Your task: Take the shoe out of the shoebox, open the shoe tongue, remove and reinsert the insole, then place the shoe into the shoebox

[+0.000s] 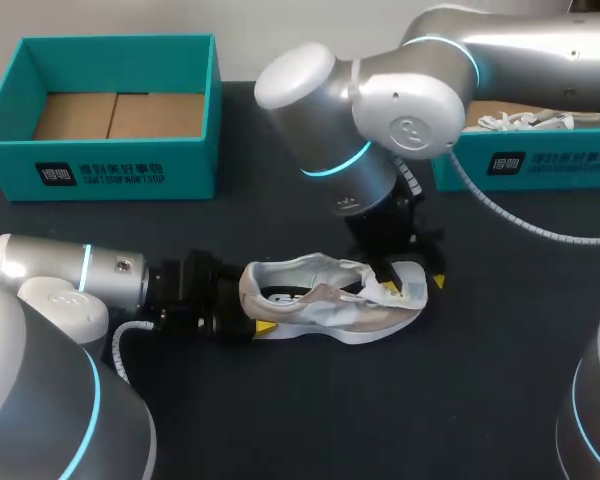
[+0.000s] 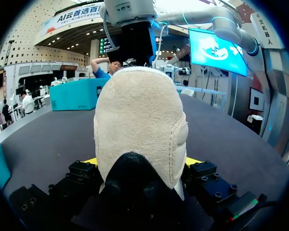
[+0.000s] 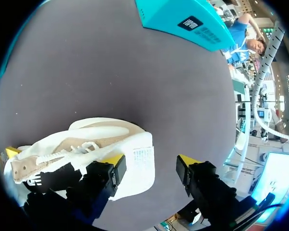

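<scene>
Clearly the first step is done: the shoe (image 1: 320, 300) sits on the dark tabletop (image 1: 380, 420), well apart from the open teal shoebox (image 1: 100, 160) behind it. The left tool (image 1: 230, 305) is clamped on the shoe's heel from both sides. The right tool (image 3: 149, 168) is spread, with one finger against a white flap (image 3: 137, 159) at the shoe's front and the other over bare tabletop. Whether that flap is the tongue or the insole I cannot tell, so the insole work and the boxing seem left. A small printed tag shows on the flap and a dark printed label (image 1: 100, 172) on the shoebox wall.
</scene>
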Controlling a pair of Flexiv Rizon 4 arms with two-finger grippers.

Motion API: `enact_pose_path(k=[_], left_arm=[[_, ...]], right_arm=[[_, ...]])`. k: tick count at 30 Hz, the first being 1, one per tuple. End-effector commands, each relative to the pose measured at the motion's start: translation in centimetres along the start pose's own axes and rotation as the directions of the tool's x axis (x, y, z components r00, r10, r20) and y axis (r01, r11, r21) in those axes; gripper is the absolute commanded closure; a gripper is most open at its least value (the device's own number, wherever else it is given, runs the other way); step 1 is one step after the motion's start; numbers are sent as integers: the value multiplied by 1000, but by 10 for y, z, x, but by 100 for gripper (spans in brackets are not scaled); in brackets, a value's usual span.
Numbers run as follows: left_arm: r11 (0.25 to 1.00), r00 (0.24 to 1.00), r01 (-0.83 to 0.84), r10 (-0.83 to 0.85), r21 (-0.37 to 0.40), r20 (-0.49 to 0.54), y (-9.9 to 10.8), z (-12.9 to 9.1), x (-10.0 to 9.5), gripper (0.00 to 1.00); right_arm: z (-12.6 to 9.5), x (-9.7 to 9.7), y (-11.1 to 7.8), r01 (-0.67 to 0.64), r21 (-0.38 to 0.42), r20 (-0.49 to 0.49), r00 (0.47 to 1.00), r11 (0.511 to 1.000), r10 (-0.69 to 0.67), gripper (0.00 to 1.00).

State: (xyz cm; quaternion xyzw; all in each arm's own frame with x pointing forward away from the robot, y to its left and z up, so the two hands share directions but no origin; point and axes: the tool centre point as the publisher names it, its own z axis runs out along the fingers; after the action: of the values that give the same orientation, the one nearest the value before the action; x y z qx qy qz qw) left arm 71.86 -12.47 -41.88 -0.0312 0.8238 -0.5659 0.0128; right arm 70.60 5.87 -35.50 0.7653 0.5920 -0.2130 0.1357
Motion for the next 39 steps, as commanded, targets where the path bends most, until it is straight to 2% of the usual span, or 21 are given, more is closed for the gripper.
enact_pose_path(k=[1, 3, 5, 10, 13, 17, 20, 21, 22, 24, 25, 26, 27, 28, 29, 30, 33, 34, 39], left_arm=[[1000, 1000, 1, -1, -3, -2, 4, 0, 0, 100], [1000, 1000, 1, -1, -3, -2, 4, 0, 0, 100], [1000, 1000, 1, -1, -3, -2, 4, 0, 0, 100], [1000, 1000, 1, -1, -3, -2, 4, 0, 0, 100], [1000, 1000, 1, -1, -3, -2, 4, 0, 0, 100], [1000, 1000, 1, -1, -3, -2, 4, 0, 0, 100], [1000, 1000, 1, -1, -3, -2, 4, 0, 0, 100], [1000, 1000, 1, -1, -3, -2, 4, 0, 0, 100], [1000, 1000, 1, -1, -3, -2, 4, 0, 0, 100], [1000, 1000, 1, -1, -3, -2, 4, 0, 0, 100], [1000, 1000, 1, -1, -3, -2, 4, 0, 0, 100], [1000, 1000, 1, -1, -3, -2, 4, 0, 0, 100], [1000, 1000, 1, -1, -3, -2, 4, 0, 0, 100], [1000, 1000, 1, -1, -3, -2, 4, 0, 0, 100], [1000, 1000, 1, -1, -3, -2, 4, 0, 0, 100], [1000, 1000, 1, -1, -3, -2, 4, 0, 0, 100], [1000, 1000, 1, -1, -3, -2, 4, 0, 0, 100], [1000, 1000, 1, -1, -3, -2, 4, 0, 0, 100], [1000, 1000, 1, -1, -3, -2, 4, 0, 0, 100]], right_arm=[[-1, -3, -3, -172, -14, -3, 985, 985, 172, 31], [-10, -8, 1, -179, -42, -13, 984, 983, 178, 31], [-21, -12, 5, -189, -81, -32, 982, 979, 187, 27], [-49, -12, 18, -136, -229, -73, 990, 964, 123, 20], [-79, -3, 25, -82, -324, -85, 995, 942, 57, 19], [-110, 6, 31, -1, -425, -79, 996, 905, -36, 8], [-129, 13, 34, 80, -483, -91, 986, 872, -141, 7], [-135, 18, 34, 126, -505, -119, 970, 854, -213, 9], [-143, 24, 34, 170, -548, -140, 947, 819, -291, 17], [-153, 33, 31, 250, -577, -145, 905, 777, -399, 30], [-157, 38, 30, 281, -592, -139, 888, 755, -439, 49], [-164, 44, 27, 327, -609, -137, 853, 722, -503, 59], [-167, 47, 25, 352, -613, -123, 841, 707, -526, 68], [-173, 51, 21, 389, -633, -123, 803, 669, -583, 81], [-174, 52, 20, 396, -636, -123, 795, 662, -594, 86], [-182, 58, 15, 448, -643, -103, 753, 621, -650, 100], [-193, 69, 1, 546, -650, -86, 638, 529, -765, 100], [-196, 73, -5, 565, -653, -122, 578, 504, -807, 100], [-196, 73, -5, 565, -653, -122, 578, 504, -807, 100]])
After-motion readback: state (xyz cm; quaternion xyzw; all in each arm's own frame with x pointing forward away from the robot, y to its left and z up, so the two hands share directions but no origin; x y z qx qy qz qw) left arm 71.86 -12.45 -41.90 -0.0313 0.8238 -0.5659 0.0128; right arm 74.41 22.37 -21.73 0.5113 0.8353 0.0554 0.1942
